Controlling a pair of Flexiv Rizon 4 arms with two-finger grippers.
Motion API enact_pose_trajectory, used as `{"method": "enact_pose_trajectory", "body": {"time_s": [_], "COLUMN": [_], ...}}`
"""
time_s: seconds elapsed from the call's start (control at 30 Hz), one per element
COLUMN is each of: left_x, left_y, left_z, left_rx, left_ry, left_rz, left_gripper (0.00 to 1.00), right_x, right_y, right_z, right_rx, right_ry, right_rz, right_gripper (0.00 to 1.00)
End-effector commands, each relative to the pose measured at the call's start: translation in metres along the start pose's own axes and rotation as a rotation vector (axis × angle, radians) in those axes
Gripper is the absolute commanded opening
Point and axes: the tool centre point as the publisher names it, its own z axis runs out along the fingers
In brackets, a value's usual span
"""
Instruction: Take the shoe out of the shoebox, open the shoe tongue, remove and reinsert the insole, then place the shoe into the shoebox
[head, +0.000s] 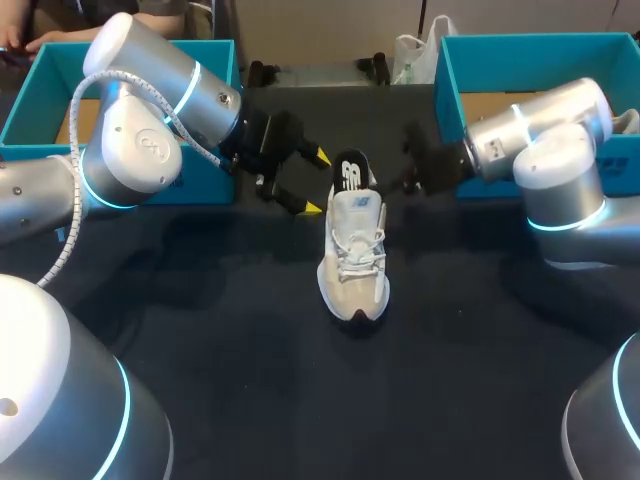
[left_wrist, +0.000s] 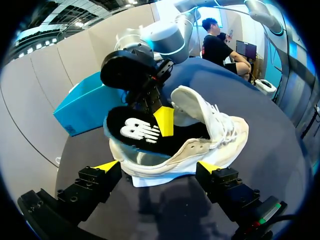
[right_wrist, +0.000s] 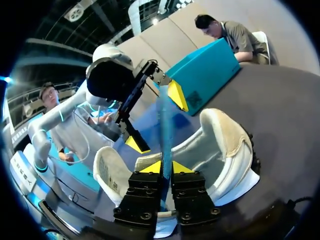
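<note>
Dark counter (head: 200, 330) held a white shoe (head: 355, 262); right fingers (right_wrist: 182, 168) clamped its raised insole (head: 350, 172), left fingers (head: 312, 208) gaped empty beside the heel.

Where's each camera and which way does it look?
Head view: above and behind, looking down at the white lace-up sneaker on the dark table; left arm and right arm show.
Left wrist view: on the left arm, facing the sneaker; its open left end effector shows.
Right wrist view: on the right arm, facing the black insole that the right end effector grips.
Shared: all show the sneaker.
</note>
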Motion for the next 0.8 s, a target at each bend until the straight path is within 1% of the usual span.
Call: {"method": "enact_pose_trajectory", "body": {"time_s": [0.03, 0.2, 0.3, 0.4, 0.43, 0.47, 0.6, 0.8], "left_x": [0.000, 0.000, 0.000, 0.000, 0.000, 0.000, 0.000, 0.000], "left_y": [-0.001, -0.001, -0.001, -0.001, -0.001, -0.001, -0.001, -0.001], "left_z": [0.000, 0.000, 0.000, 0.000, 0.000, 0.000, 0.000, 0.000], "left_rx": [-0.003, -0.003, -0.003, -0.003, -0.003, -0.003, -0.003, -0.003], "left_ry": [0.002, 0.002, 0.002, 0.002, 0.002, 0.002, 0.002, 0.002], "left_rz": [0.000, 0.000, 0.000, 0.000, 0.000, 0.000, 0.000, 0.000], "left_gripper": [1.00, 1.00, 1.00, 1.00, 1.00, 1.00, 1.00, 1.00], "right_x": [0.005, 0.000, -0.007, -0.012, -0.013, -0.014, -0.011, 0.002], "right_y": [0.006, 0.014, 0.017, 0.019, 0.019, 0.018, 0.011, -0.005], "right_z": [-0.003, -0.002, -0.002, 0.000, 0.000, 0.001, 0.002, 0.007], "right_rx": [-0.003, -0.012, -0.018, -0.017, -0.016, -0.007, 0.008, 0.024], "right_ry": [-0.015, -0.018, -0.016, -0.008, -0.006, 0.000, 0.005, 0.016], "right_rz": [-0.014, -0.033, -0.043, -0.043, -0.042, -0.032, -0.012, 0.030], "right_gripper": [0.20, 0.24, 0.23, 0.16, 0.11, 0.00, 0.00, 0.00]}}
